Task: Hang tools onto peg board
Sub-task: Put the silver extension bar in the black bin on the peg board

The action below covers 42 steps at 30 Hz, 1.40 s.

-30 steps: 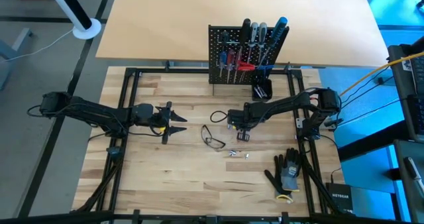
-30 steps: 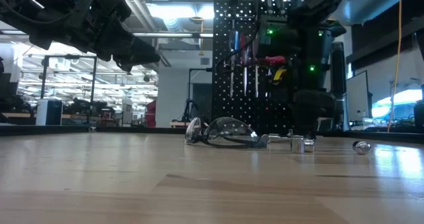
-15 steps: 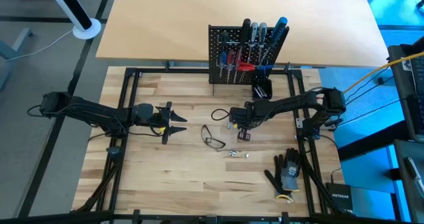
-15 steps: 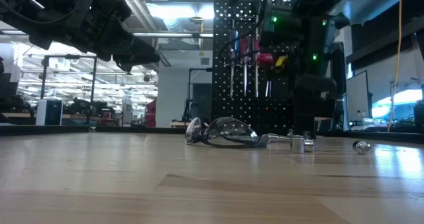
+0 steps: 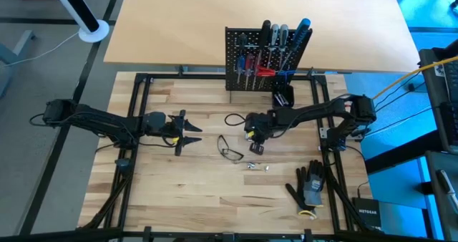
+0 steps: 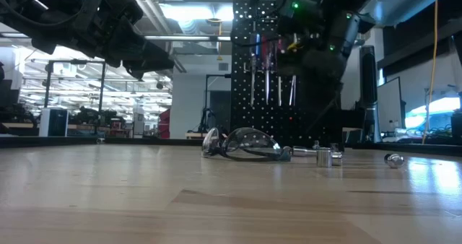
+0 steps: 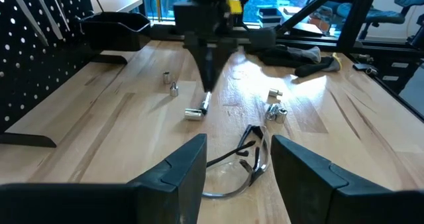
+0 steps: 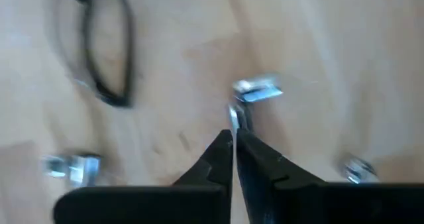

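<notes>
Wooden table (image 5: 193,192) mostly bare, right pincer (image 8: 233,139) together above metal bit (image 8: 255,91), left pincer (image 7: 235,164) apart

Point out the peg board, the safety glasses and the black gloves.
peg board (image 5: 236,38): high view, bare upper-left panel.
safety glasses (image 5: 230,153): high view, lens frame.
black gloves (image 5: 309,187): high view, middle of the pile.

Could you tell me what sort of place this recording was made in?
Most likely a robotics lab or workshop. The wooden table sits inside a black metal frame, a peg board hung with screwdrivers stands at its back, and the low view shows a large open hall with ceiling lights and equipment behind.
</notes>
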{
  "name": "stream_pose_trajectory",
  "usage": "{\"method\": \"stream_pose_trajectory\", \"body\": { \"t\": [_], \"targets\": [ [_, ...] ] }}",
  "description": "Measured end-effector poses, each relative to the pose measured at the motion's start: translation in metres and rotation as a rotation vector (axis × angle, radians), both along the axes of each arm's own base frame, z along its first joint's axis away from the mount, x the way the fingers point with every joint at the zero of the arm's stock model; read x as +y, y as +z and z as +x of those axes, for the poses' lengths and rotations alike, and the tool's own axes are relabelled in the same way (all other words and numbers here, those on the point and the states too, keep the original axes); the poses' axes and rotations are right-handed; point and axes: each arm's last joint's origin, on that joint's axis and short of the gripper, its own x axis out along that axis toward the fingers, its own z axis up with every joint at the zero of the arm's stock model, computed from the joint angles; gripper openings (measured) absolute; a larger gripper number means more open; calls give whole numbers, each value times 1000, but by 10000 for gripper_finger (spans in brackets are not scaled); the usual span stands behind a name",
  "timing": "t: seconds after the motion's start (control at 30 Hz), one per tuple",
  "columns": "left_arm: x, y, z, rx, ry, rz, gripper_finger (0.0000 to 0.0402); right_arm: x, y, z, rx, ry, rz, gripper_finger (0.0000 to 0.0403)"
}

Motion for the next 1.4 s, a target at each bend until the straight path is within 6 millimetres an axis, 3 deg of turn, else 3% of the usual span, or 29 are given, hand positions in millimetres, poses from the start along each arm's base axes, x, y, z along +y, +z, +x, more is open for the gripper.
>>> {"method": "stream_pose_trajectory", "body": {
  "t": [0.3, 0.47, 0.83, 1.2, 1.4],
  "targets": [
    [0, 0, 0, 0, 0, -2, 159, 24, -2, -5, 63, 69, -19, 119],
    [0, 0, 0, -1, 1, -4, 159, 36, -11, -8, 65, 109, -98, 137],
    [0, 0, 0, -2, 1, -4, 159, 37, -41, -16, 47, 122, -89, 113],
    [0, 0, 0, -2, 1, -4, 159, 37, -42, -14, 26, 120, -96, 39],
    [0, 0, 0, -3, 1, -4, 159, 37, -41, -11, -11, 126, -101, 41]
  ]
}}
